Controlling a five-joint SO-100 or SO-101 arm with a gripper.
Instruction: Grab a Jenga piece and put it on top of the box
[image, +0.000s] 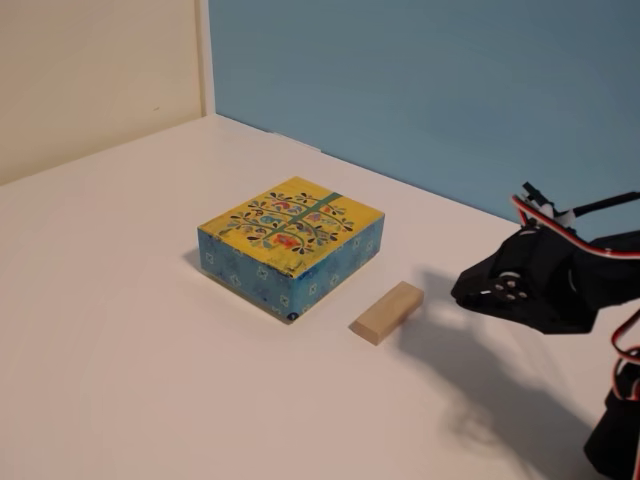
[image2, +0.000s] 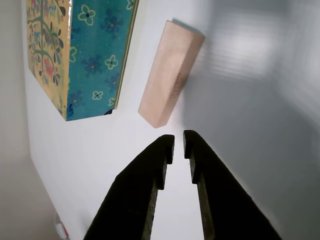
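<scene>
Just ahead of the nearly closed, empty gripper in the wrist view lies the wooden block, its long axis running away, right of the box.

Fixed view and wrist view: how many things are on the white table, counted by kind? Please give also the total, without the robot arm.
Patterned box: 1
Wooden Jenga piece: 1
Total: 2

The block lies on the table beside the box, apart from it. The gripper holds nothing; its fingers are nearly closed.
</scene>
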